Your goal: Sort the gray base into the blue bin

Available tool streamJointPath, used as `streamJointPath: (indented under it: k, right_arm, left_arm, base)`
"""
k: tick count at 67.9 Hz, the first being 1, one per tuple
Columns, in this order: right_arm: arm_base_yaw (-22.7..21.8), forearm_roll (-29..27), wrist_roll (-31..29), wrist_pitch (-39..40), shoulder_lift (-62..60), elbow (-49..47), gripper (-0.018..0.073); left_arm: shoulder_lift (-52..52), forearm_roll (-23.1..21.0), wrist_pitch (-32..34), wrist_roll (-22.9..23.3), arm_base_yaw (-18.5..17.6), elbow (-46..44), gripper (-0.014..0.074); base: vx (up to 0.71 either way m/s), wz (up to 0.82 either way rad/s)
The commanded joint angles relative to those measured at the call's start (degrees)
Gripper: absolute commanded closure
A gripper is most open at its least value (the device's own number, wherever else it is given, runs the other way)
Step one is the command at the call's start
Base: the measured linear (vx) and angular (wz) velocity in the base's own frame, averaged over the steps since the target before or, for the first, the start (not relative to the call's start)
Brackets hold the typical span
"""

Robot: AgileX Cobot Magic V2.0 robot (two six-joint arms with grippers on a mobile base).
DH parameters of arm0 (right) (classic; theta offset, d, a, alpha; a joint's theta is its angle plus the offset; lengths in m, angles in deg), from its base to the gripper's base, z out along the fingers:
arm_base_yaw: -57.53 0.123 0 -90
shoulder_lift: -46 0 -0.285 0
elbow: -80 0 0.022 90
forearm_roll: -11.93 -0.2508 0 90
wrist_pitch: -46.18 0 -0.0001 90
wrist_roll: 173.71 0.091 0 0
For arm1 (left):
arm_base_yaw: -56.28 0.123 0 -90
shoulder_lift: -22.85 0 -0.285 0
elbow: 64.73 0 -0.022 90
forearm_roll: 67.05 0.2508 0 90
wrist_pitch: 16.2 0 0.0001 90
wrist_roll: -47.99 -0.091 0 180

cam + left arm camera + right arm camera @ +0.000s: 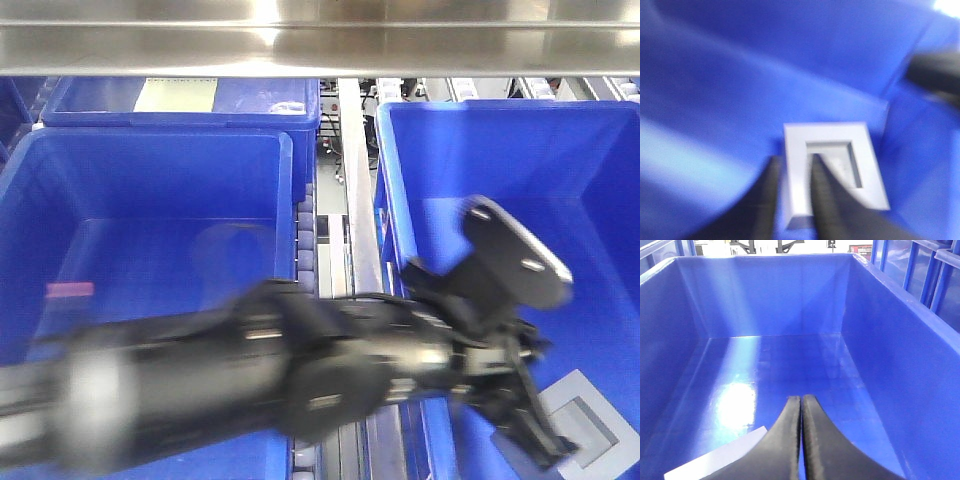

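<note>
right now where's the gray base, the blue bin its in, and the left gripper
gray base (832,172): left wrist view, on its pale top frame beside the recessed window.
blue bin (470,150): front view, on the bare back wall of the right-hand crate.
left gripper (796,200): left wrist view, midway between its two dark fingertips at the frame edge.

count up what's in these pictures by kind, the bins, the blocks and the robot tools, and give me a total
Blue bins: 3 (left bin, blue bin on the right, far crate with pale sheet)
Gray base: 1
Tools: 2 (left tool, right tool)
Total: 6
</note>
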Motion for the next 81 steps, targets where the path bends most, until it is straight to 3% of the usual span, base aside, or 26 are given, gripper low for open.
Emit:
streamJointPath:
  k: [1, 19, 38, 60, 81]
  right_arm:
    - [-0.3, 0.4, -0.7, 1.9, 1.0, 0.3, 0.0564]
    - [-0.3, 0.4, -0.7, 1.9, 1.0, 0.3, 0.0564]
    - [-0.3, 0.4, -0.7, 1.9, 1.0, 0.3, 0.0564]
    - [-0.3, 0.4, -0.7, 1.9, 1.0, 0.3, 0.0564]
    - [-0.3, 0.4, -0.7, 1.9, 1.0, 0.3, 0.0564]
  left_arm:
    - [-7.5, 0.0, 5.8, 0.2, 0.6, 3.1, 0.0605]
    - [-21.0, 0.0, 8.1, 0.8, 1.2, 16.9, 0.0605]
    - [-37.6, -0.1, 14.7, 0.8, 1.2, 32.4, 0.0605]
    - [-58.2, -0.4, 14.2, 1.7, 1.2, 46.0, 0.0605]
    - [-76.6, -0.4, 9.3, 1.7, 1.2, 55.0, 0.0605]
  base:
    - [0.0, 0.0]
    - [0.0, 0.0]
    - [0.0, 0.0]
    - [0.0, 0.0]
    - [0.0, 0.0]
